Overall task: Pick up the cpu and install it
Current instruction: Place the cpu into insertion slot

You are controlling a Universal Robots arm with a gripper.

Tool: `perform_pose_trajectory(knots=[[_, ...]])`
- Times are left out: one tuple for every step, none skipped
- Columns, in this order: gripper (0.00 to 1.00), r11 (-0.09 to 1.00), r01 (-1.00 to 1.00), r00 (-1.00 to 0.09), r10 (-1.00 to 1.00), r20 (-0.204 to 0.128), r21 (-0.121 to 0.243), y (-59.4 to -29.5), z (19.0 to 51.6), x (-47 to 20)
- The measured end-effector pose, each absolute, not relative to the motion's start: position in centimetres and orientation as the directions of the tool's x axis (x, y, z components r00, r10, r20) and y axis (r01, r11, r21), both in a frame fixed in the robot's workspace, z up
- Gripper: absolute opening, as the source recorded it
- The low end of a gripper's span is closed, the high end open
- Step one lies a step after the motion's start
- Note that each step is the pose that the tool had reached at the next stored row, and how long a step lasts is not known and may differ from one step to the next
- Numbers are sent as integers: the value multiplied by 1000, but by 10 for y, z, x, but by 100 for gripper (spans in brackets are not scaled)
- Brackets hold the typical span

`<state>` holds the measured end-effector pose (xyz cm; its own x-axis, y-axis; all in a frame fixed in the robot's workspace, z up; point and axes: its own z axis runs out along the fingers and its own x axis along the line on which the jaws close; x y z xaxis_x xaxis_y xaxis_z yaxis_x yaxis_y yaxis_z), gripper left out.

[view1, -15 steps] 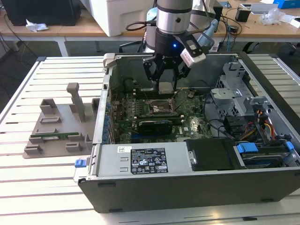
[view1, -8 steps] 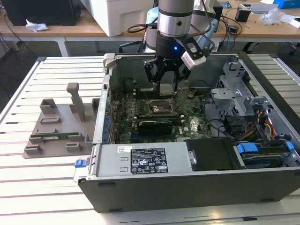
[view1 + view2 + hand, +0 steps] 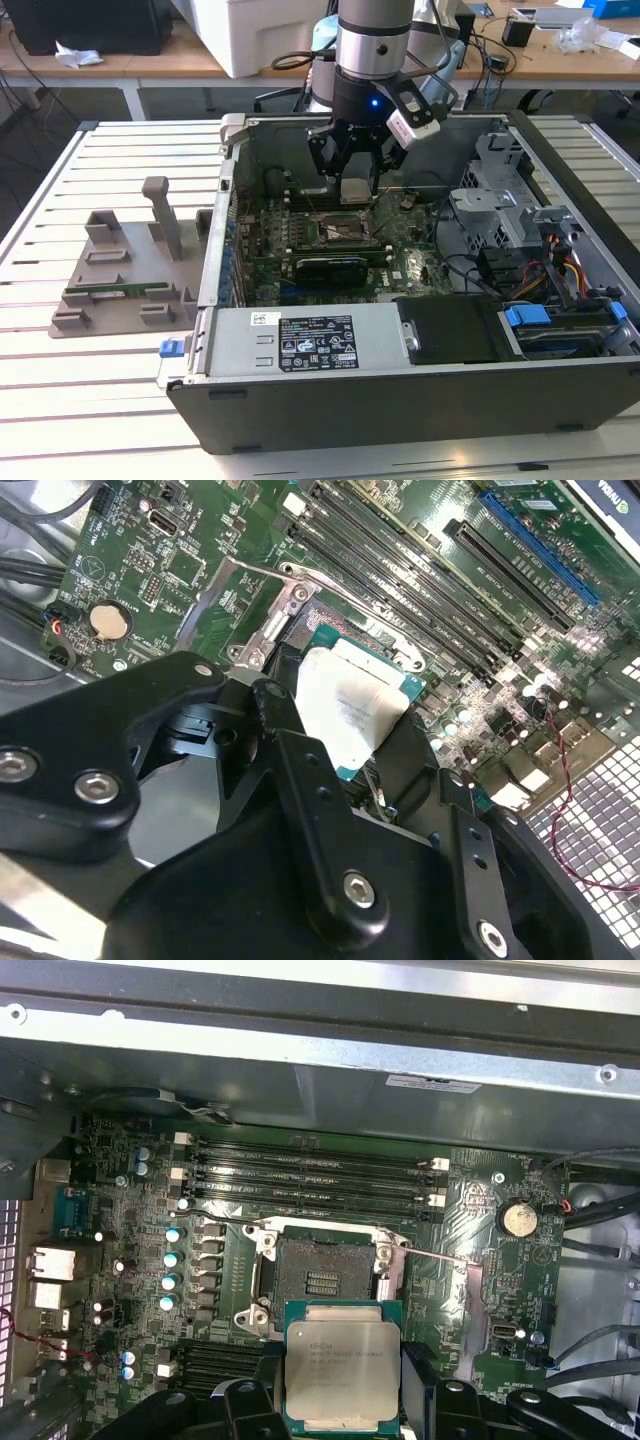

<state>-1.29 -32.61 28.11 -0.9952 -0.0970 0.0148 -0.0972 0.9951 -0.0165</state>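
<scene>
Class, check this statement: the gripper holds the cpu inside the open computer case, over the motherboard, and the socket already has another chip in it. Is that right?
Not quite. The gripper does hold the cpu over the motherboard, but the socket is empty: the first wrist view shows its bare contacts.

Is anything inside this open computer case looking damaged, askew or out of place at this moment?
Nothing stands out. The gripper holds the silvery-grey square cpu flat above the green motherboard, near its open metal-framed socket, edges roughly parallel to it.

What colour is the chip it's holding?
The cpu is silvery-grey with a green edge; first wrist view.
</scene>
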Motion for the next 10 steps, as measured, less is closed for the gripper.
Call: perform_pose_trajectory(knots=[[55,995,-97,-995,-97,15,-16,-326,281,-13],[55,995,-97,-995,-97,15,-16,-326,281,-13],[55,995,-97,-995,-96,15,-16,-326,281,-13],[55,997,-79,-997,-79,15,-17,-326,281,-13],[55,998,-64,-998,-64,15,-18,-326,281,-13],[55,998,-54,-998,-54,15,-18,-326,281,-13],[55,999,-40,-999,-40,15,-19,-326,281,-13],[55,1000,-12,-1000,-12,15,-19,-326,281,-13],[55,1000,21,-1000,21,15,-20,-326,281,-13],[55,998,53,-998,53,15,-21,-326,281,-13]])
